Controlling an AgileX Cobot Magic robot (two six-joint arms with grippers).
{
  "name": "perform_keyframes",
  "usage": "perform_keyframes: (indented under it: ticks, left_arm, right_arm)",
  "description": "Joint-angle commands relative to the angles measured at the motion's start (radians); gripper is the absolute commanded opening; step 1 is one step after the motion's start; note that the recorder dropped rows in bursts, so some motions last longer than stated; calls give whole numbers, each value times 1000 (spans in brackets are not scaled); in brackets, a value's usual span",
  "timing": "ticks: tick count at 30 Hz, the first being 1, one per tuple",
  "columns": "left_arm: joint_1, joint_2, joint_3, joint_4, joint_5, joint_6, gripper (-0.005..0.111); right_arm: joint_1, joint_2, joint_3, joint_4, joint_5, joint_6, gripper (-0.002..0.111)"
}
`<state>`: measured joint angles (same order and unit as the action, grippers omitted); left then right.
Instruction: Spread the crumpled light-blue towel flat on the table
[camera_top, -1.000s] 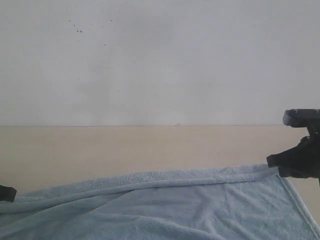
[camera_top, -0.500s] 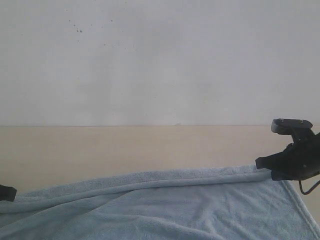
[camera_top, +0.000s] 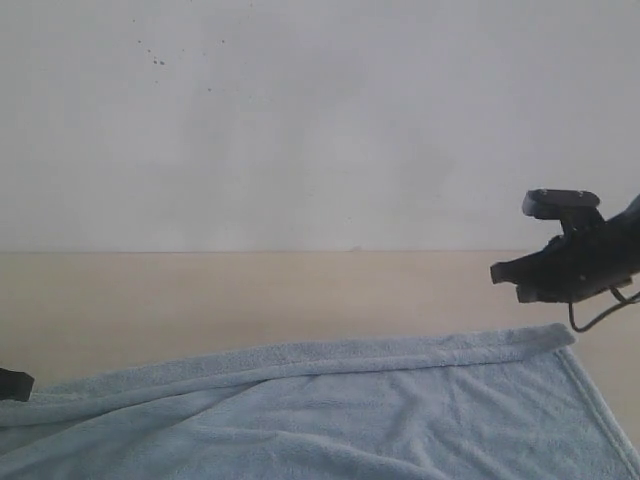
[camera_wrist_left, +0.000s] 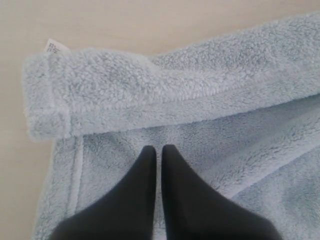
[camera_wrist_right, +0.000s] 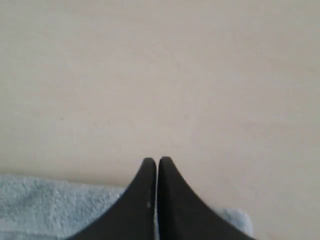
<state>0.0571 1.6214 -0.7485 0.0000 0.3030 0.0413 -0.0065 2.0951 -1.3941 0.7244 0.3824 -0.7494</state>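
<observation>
Two shut hands: left hand (camera_wrist_left: 157, 148) low over towel (camera_top: 400, 400) on desk (camera_top: 250, 300), right hand (camera_wrist_right: 157, 161) hovering above towel corner.

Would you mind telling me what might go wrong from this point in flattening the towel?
1. The towel has a folded edge along its far side. The right pincer is shut, empty and clear of the cloth above the table, so that fold may be left in.
2. The left pincer is shut right over the cloth. If it moves sideways, it could drag the towel and bunch it up.
</observation>
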Motion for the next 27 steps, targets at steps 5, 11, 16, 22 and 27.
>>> perform_keyframes:
  ticks: [5,11,16,22,27]
  left_arm:
    - [3,-8,-2,-11,-29,5,4]
    - [3,-8,-2,-11,-34,5,4]
    - [3,-8,-2,-30,-56,5,4]
    - [1,-8,-2,-30,-51,5,4]
    - [1,-8,-2,-30,-48,5,4]
  right_arm:
    - [-42,-38,-69,-41,218,9,2]
    - [-127,-110,144,-9,150,8,2]
    - [-133,-129,221,51,141,-65,1]
    - [-133,-123,246,50,96,-82,1]
    - [-133,-74,243,54,64,-91,1]
